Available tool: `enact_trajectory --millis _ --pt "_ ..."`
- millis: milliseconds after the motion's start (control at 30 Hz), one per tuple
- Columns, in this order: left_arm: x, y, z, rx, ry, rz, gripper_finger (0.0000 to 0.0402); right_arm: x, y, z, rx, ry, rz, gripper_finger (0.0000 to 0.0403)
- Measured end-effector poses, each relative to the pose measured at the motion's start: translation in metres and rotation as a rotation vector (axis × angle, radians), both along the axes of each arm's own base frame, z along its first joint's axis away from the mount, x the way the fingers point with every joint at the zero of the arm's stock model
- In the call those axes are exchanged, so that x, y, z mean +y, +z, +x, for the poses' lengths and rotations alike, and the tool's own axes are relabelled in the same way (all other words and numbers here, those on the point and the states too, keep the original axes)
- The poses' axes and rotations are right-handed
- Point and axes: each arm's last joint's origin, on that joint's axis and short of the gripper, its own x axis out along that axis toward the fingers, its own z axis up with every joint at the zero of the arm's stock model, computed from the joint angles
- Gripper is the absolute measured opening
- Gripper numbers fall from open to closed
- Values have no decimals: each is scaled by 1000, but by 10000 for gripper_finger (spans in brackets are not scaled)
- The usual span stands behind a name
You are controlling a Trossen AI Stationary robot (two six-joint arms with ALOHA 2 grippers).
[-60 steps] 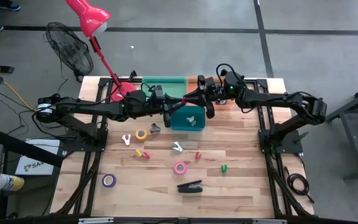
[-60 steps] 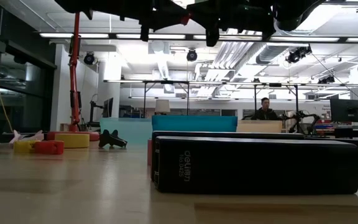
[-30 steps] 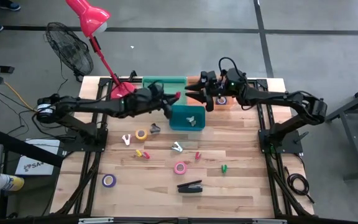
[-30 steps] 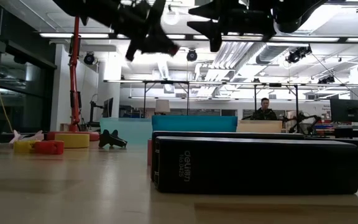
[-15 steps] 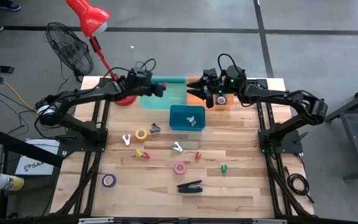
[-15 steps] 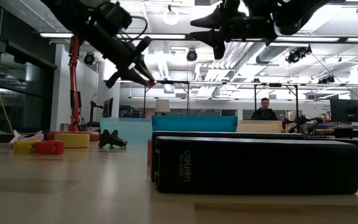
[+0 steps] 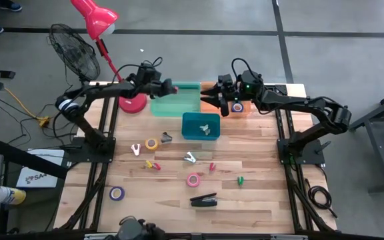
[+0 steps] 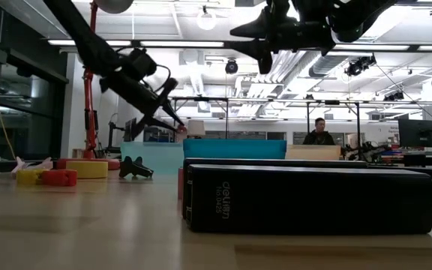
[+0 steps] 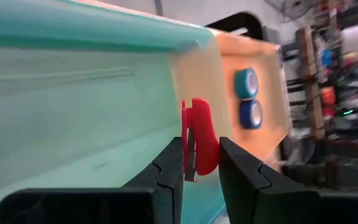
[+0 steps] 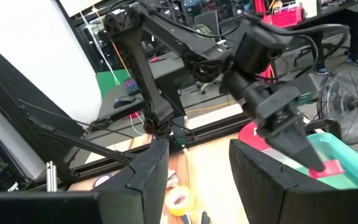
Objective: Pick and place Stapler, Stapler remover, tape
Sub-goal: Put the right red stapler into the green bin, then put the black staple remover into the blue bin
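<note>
The left gripper hangs over the green tray at the far side of the table. Its fingers are clenched on a small red stapler, which stands out between the two tips. Just beyond this gripper, in the orange tray, two tape rolls lie side by side, a teal roll and a blue roll.

The right gripper is raised over the orange tray, facing the left gripper with a small gap between them. Its fingers stand apart with nothing visible between them.

The black stapler lies on the wood near the front edge, well apart from both grippers. A pink tape roll lies just behind it. A purple roll is toward the left front, and a yellow roll lies closer to the left gripper, in front of it. A teal bin stands between the two grippers and the loose items.
</note>
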Motion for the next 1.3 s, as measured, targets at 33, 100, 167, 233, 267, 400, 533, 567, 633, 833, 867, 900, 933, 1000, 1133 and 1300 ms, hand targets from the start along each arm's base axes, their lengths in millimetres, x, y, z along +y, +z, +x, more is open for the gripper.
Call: enact_trajectory --millis 33,100,167,233,267,400,533,567,633,833,867,900,933,1000,1133,1300 --pt "4 -2 -1 -20 4 -20 70 0 0 0 2 0 1 161" --pt "9 -7 -2 -49 18 -67 70 0 -1 0 8 0 5 161" --pt "13 -12 -3 -66 35 -111 70 0 -2 0 15 0 8 161" --pt "15 -15 -3 -74 48 -145 70 0 -2 0 21 0 4 161" --pt "16 -17 -2 -73 54 -158 70 0 -3 0 23 0 4 161" --pt "16 -28 1 -55 63 -192 70 0 -4 0 36 -3 -6 160" --pt "16 -38 5 -28 88 -212 70 0 -4 0 36 -4 -6 161" --pt "15 -39 7 -24 95 -208 70 0 -4 0 36 -4 -6 161" --pt "14 -40 8 -12 112 -208 72 0 -4 0 36 -4 -6 161" --pt "15 -41 7 -4 123 -202 124 0 -4 0 40 -3 -11 161" --pt "15 -41 8 -4 122 -200 131 0 -4 0 41 -3 -11 161" --pt "15 -41 8 -5 121 -200 137 0 -4 0 41 -3 -11 161" --pt "15 -41 8 -5 120 -201 142 0 -4 0 41 -3 -11 161" --pt "15 -41 8 -4 119 -202 147 0 -4 0 41 -3 -11 161" --pt "14 -42 7 7 120 -213 150 0 -4 0 41 -3 -10 161" --pt "15 -40 8 -17 87 -184 151 0 -4 0 42 -3 -9 161"
